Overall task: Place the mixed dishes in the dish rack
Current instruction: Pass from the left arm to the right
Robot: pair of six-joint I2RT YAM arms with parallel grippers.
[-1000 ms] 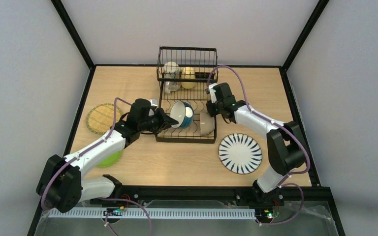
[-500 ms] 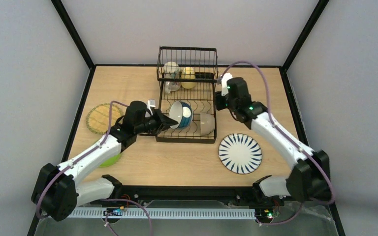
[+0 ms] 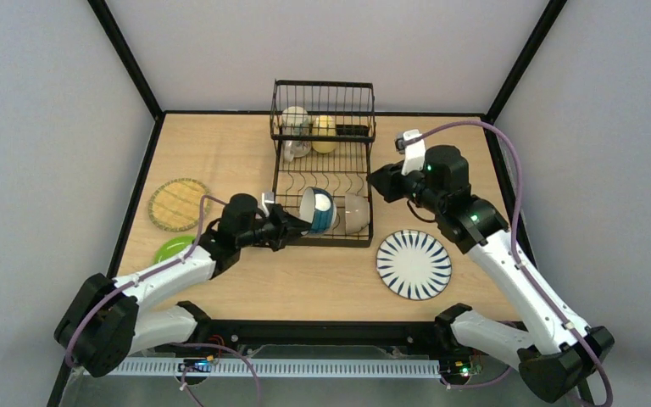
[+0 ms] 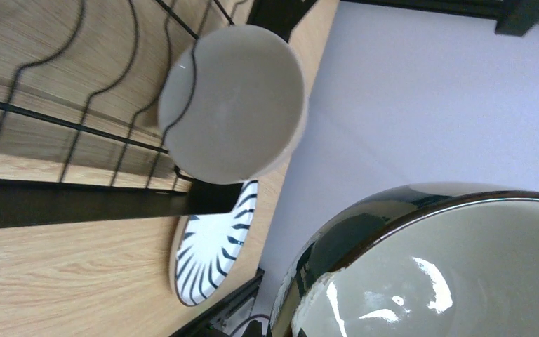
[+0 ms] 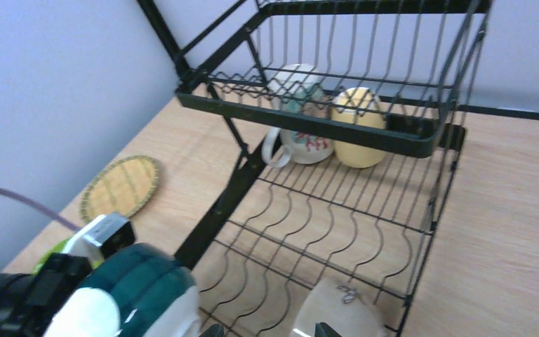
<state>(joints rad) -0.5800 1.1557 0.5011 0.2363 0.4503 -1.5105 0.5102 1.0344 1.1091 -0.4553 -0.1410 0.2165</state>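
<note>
The black wire dish rack (image 3: pixel 319 242) stands mid-table. My left gripper (image 3: pixel 292 225) is shut on the rim of the blue-white bowl (image 3: pixel 319 209), holding it on edge over the rack's near left corner; this bowl (image 4: pixel 435 267) fills the lower right of the left wrist view. A white bowl (image 3: pixel 356 214) leans in the dividers beside it. The beige mug (image 3: pixel 295 124) and yellow mug (image 3: pixel 325 133) sit at the basket end. My right gripper (image 3: pixel 385 181) hangs open above the rack's right side, nothing between its fingers (image 5: pixel 214 330). The striped plate (image 3: pixel 414 264), yellow woven plate (image 3: pixel 177 203) and lime-green plate (image 3: pixel 172 249) lie on the table.
Black frame posts and grey walls close in the wooden table (image 3: pixel 305 284). The left arm reaches over the table between the lime-green plate and the rack. The striped plate lies just right of the rack's near corner, below the right arm.
The right arm has lifted away from the white bowl, still open. The left arm has pulled the blue-white bowl nearer the rack's front edge.
</note>
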